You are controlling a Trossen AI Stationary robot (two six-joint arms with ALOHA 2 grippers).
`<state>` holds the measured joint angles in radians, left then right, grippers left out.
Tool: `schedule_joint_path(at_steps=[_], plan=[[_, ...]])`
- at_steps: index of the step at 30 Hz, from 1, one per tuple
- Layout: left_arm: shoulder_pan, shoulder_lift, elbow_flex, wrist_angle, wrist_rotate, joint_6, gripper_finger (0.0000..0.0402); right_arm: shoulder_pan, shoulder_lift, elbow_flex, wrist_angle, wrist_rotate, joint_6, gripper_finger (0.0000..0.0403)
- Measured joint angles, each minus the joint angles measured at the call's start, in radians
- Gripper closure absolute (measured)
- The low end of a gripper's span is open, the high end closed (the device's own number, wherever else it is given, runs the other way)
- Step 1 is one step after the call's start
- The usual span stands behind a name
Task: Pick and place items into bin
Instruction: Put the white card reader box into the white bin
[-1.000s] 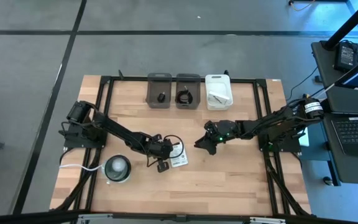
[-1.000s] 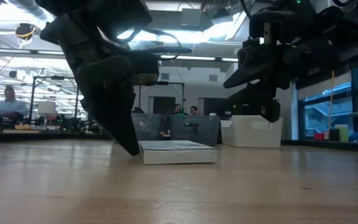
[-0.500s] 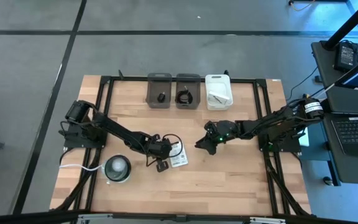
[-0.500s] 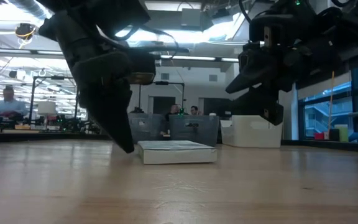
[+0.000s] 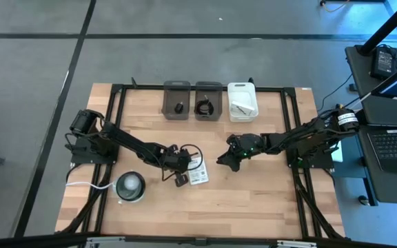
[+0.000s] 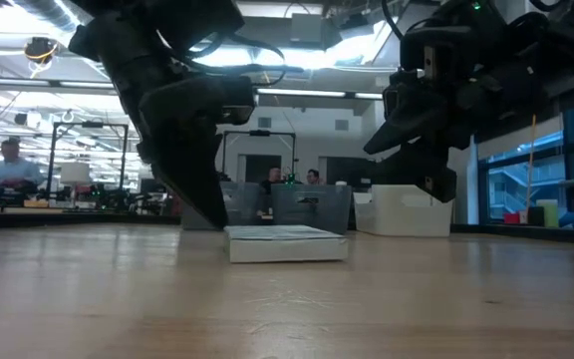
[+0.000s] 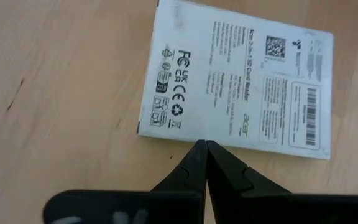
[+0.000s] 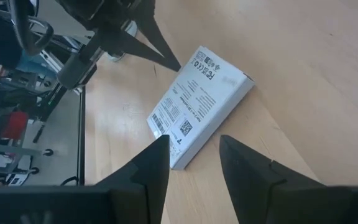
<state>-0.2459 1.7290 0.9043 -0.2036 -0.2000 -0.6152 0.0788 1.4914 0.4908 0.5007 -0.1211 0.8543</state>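
Wooden bench (image 5: 253, 200) seen from above, both arms reaching toward its middle. One flat white packet (image 5: 198, 173) lies face-up on the bench, dark print and barcodes legible in the left wrist view (image 7: 238, 99); low view shows it flat on the wood (image 6: 287, 243). Left claw (image 5: 178, 176) sits just beside the packet's left edge, low over the bench, fingers pressed together with tips meeting at the packet's near edge (image 7: 205, 148) — nothing pinched between them. Right claw (image 5: 225, 161) hangs to the packet's right, near but apart from it, fingers spread (image 8: 191, 165), packet visible between them farther off (image 8: 199, 102). Three bins at the bench's far edge: left dark bin (image 5: 176, 100) holds the tiny black block (image 5: 178, 108); middle dark bin (image 5: 209, 100) holds the coiled black cable (image 5: 204, 107); white bin (image 5: 242, 101) holds a second white packet (image 5: 239, 108). Round grey-white disc (image 5: 130, 187) with white cord rests near the bench's front left, well apart from the packet. People seated in the room beyond (image 6: 10, 165).
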Motion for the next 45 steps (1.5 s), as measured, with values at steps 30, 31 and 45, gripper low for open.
schedule_joint_path(at_steps=[30,31,45], plan=[[0.001,0.046,0.002,0.090,0.035,0.035,0.0398,0.021,0.073,0.028,-0.024,0.043,0.246,0.0257],[0.001,0.046,0.002,0.090,0.036,0.035,0.0398,0.025,0.098,0.039,-0.025,0.029,0.266,0.0257],[-0.001,0.047,0.001,0.089,0.036,0.026,0.0398,0.042,0.336,0.210,-0.021,-0.063,0.244,0.0257]])
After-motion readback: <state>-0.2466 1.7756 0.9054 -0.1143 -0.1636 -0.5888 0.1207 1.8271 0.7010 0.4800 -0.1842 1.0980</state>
